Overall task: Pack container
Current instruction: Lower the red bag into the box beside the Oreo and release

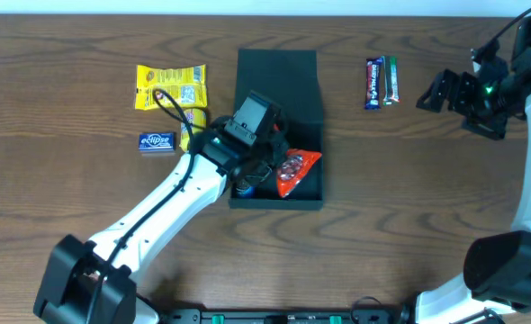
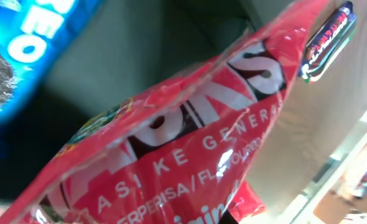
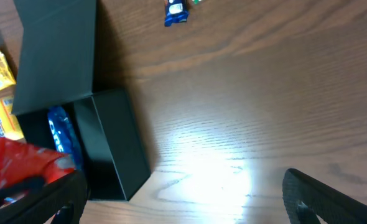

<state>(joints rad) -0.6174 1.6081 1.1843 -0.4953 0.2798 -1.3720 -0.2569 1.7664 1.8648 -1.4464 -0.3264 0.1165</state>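
Note:
The dark container [image 1: 312,112] stands open at the table's middle, its flap lid [image 1: 276,67] laid back; it also shows in the right wrist view [image 3: 118,146]. My left gripper [image 1: 274,157] is above the container, shut on a red snack packet [image 1: 294,171], which fills the left wrist view [image 2: 190,143] and hides the fingers. A blue Oreo packet [image 3: 59,130] lies in the container below it. My right gripper [image 1: 436,92] is open and empty, held above the table at the far right [image 3: 183,199].
A yellow snack packet [image 1: 171,88] and a blue Eclipse gum box [image 1: 157,141] lie left of the container. Two candy bars [image 1: 381,81] lie to its right, near my right gripper. Bare wood table surrounds them.

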